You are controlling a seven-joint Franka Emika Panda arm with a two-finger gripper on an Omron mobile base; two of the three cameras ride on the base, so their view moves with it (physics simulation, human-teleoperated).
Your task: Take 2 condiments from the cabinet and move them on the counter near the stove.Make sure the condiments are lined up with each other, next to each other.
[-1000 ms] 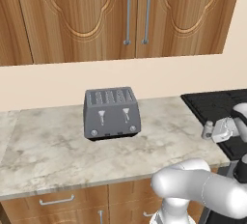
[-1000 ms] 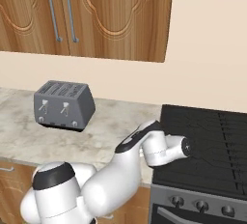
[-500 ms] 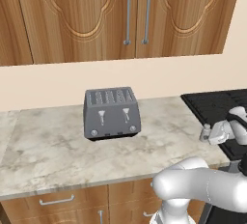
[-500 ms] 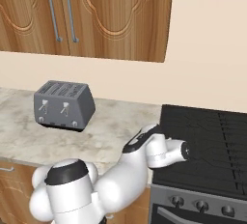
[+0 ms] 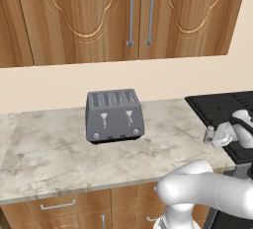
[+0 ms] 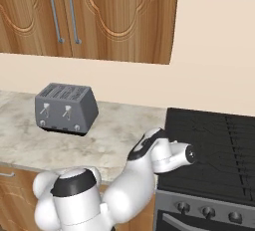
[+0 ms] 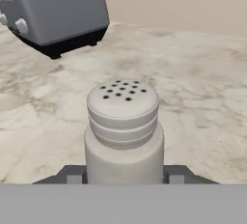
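Between fingers [image 7: 124, 178]: light grey shaker [image 7: 123, 131], over counter [image 7: 202, 97].

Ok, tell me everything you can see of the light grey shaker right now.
The light grey shaker is a small, matte, stubby round bottle with a paler ribbed cap whose top is dotted with dark holes. In the hand view it stands between the gripper fingertips, which flank its base; contact is likely. In the left base view it sits at the counter edge nearest the stove. Beyond it stands the toaster.
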